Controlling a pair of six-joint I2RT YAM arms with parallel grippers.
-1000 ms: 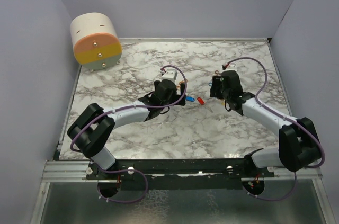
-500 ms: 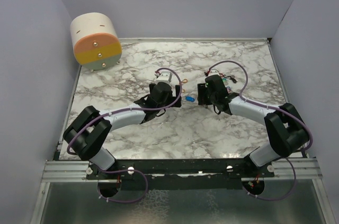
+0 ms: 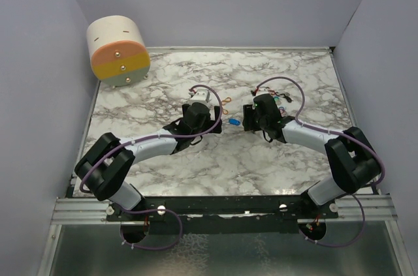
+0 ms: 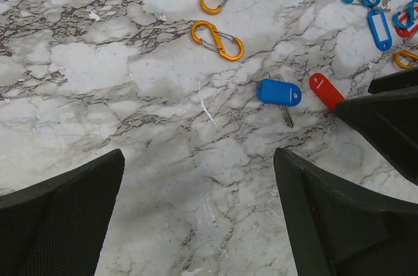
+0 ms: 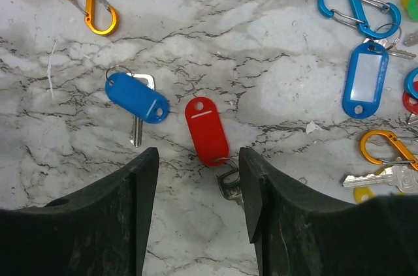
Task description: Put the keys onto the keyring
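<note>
The right fingers (image 5: 98, 224) stood parted astride the red key (image 5: 206, 131), seemingly poised to grip; the left fingers (image 4: 59, 224) gaped wide nearby.

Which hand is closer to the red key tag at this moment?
Right. The red key tag lies between the open fingertips of the right hand; the left hand is farther, with the tag ahead of it, past the blue key tag.

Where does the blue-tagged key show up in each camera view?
Top external: the blue-tagged key is a tiny speck just right of the picture's centre.
Left wrist: right of centre.
Right wrist: left of centre.
Shared landmark: the red tag lies just to its right in both wrist views; from above I cannot make it out.
</note>
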